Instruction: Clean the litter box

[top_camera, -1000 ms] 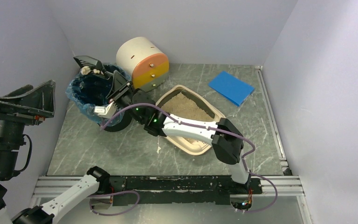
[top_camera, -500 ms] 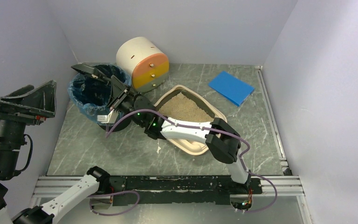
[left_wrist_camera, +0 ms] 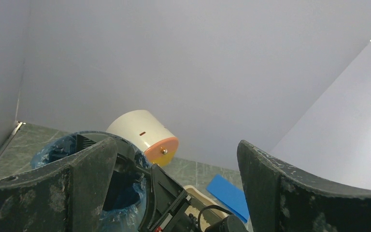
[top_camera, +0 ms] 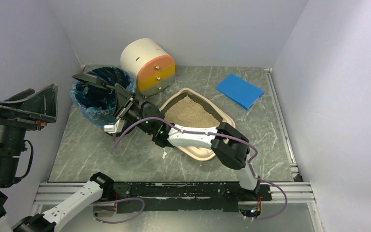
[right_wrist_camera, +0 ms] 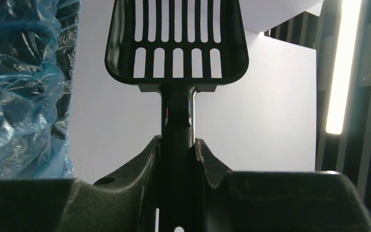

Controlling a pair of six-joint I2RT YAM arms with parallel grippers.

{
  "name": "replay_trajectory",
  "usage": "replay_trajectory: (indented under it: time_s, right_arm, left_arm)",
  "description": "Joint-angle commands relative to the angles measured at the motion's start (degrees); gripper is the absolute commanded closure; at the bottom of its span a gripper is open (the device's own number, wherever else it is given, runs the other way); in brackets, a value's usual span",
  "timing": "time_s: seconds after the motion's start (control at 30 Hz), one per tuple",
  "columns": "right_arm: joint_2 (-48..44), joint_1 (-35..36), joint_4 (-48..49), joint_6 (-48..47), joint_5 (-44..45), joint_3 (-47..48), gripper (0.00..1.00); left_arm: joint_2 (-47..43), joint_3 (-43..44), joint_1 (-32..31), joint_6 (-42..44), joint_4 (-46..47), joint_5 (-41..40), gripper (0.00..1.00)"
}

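Note:
The beige litter box point(top_camera: 201, 153) with tan litter sits mid-table; its rim also shows in the left wrist view point(left_wrist_camera: 193, 189). My right gripper point(top_camera: 121, 100) is shut on the handle of a black slotted scoop point(top_camera: 90, 77), reaching left over the black bin with the blue liner point(top_camera: 92, 108). In the right wrist view the scoop point(right_wrist_camera: 176, 38) stands straight out from the gripper point(right_wrist_camera: 177, 145) with nothing in its slots, and the liner point(right_wrist_camera: 19, 72) is at left. My left gripper point(top_camera: 26, 104) is open and empty, raised at the far left point(left_wrist_camera: 176, 183).
A white cylindrical drawer unit with orange and yellow fronts point(top_camera: 149, 65) lies behind the bin. A blue flat pad point(top_camera: 239, 90) lies at the back right. Walls close in on three sides. A small speck lies on the table near the box point(top_camera: 164, 154).
The scoop carried pale clumps above the bin's far rim; it has since tipped over the bin and lowered, and the clumps are gone from it. The left arm has not moved.

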Motion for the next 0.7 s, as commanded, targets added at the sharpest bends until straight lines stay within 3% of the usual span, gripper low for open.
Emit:
replay_trajectory:
  time_s: [0.0, 0.13, 0.37, 0.67]
  right_arm:
    - [-1.85, 0.19, 6.61, -13.93, 0.63, 0.68, 1.0]
    - [-2.88, 0.43, 4.1, -7.87, 4.95, 2.35, 1.0]
    - [-9.35, 0.82, -10.85, 9.91, 9.41, 2.25, 1.0]
    - [-17.74, -0.56, -32.83, 44.37, 15.3, 5.31, 1.0]
  left_arm:
    - [-0.49, -0.79, -0.04, 0.8, 0.34, -0.41, 0.01]
    - [-0.3, -0.91, -0.03, 1.12, 0.47, -0.24, 0.01]
    - [0.33, -2.46, -0.04, 1.29, 0.2, -0.35, 0.01]
    - [2.16, -4.72, -0.04, 0.82, -0.56, -0.16, 0.01]
